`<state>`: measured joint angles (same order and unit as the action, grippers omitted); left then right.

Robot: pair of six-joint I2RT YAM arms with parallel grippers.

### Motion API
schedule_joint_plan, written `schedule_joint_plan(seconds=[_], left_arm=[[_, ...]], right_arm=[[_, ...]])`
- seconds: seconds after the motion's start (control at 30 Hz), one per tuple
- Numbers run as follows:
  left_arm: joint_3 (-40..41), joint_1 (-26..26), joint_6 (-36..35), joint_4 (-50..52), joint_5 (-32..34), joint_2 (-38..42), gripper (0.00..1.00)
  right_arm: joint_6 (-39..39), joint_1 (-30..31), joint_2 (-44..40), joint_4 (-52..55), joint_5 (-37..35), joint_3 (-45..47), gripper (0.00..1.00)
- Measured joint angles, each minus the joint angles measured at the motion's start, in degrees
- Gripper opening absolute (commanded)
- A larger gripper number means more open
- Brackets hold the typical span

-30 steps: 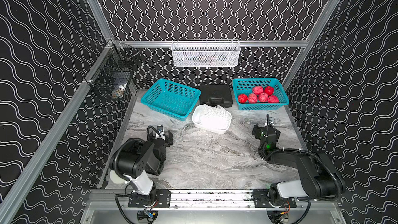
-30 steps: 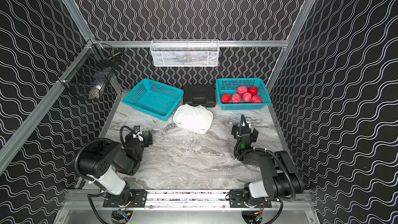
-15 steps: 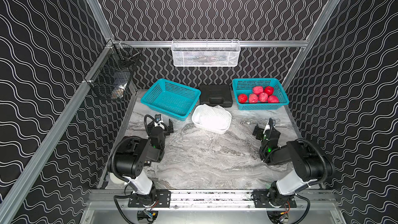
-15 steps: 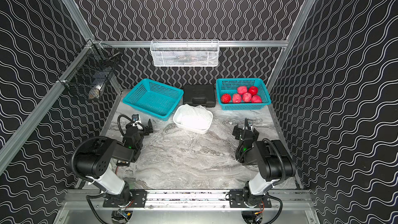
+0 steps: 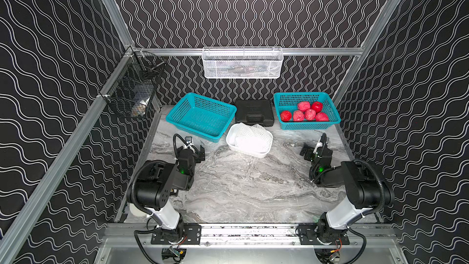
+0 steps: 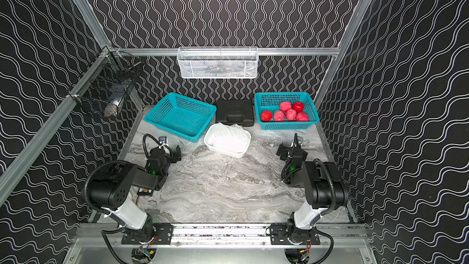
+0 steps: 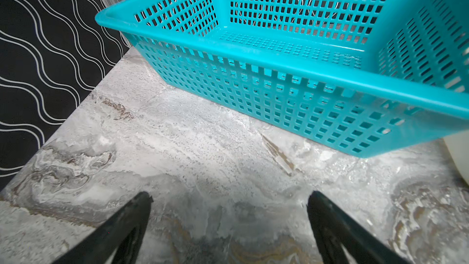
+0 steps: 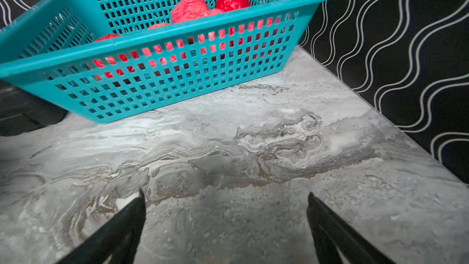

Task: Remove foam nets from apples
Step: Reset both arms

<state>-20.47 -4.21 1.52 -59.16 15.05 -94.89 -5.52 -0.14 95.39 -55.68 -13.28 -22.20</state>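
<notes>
Hovering low over the marble table (image 8: 253, 135), right gripper (image 8: 224, 200) has its jaws spread wide w/ nothing betw. them, ready for a grab. Just ahead of it sits the apple basket (image 8: 177, 72); apples (image 8: 231, 0) lie inside, most wrapped in foam nets (image 8: 189, 8). Left gripper (image 7: 228, 196) is equally wide & empty, facing the empty teal basket (image 7: 279, 77), prob. meant for stripped fruit. White tub (image 5: 247, 151) w/ loose nets sits betw. both grippers, reachable by either.
</notes>
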Motion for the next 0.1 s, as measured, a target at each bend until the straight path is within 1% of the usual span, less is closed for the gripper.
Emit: schedule_joint_plan(seconds=[0.1], left_arm=[[-0.09, 0.00, 0.00, 0.04, 0.00, 0.00, 1.00]], right_arm=[[0.04, 0.39, 0.04, -0.02, 0.02, 0.02, 1.00]])
